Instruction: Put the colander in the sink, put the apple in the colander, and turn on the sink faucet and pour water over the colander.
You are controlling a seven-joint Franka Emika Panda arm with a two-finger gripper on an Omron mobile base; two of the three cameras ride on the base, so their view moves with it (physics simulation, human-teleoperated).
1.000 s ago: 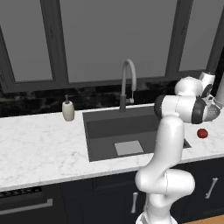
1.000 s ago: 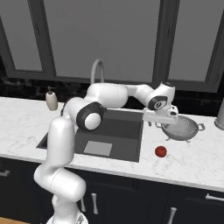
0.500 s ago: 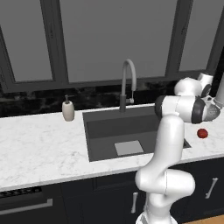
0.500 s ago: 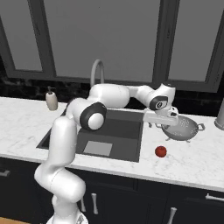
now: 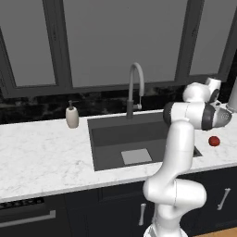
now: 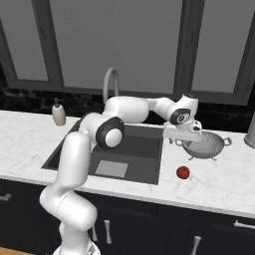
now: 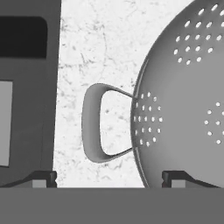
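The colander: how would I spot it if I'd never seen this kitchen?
Find the dark sink in the white marble counter. On the counter just right of it sits the colander, a silvery bowl dotted with holes, with loop handles, far wider than the red apple nearby.

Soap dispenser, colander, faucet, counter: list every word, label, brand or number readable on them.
None: no readable text anywhere.
Soap dispenser: plain beige, no label.
Colander: bare metal with holes only.
Faucet and counter: unmarked.
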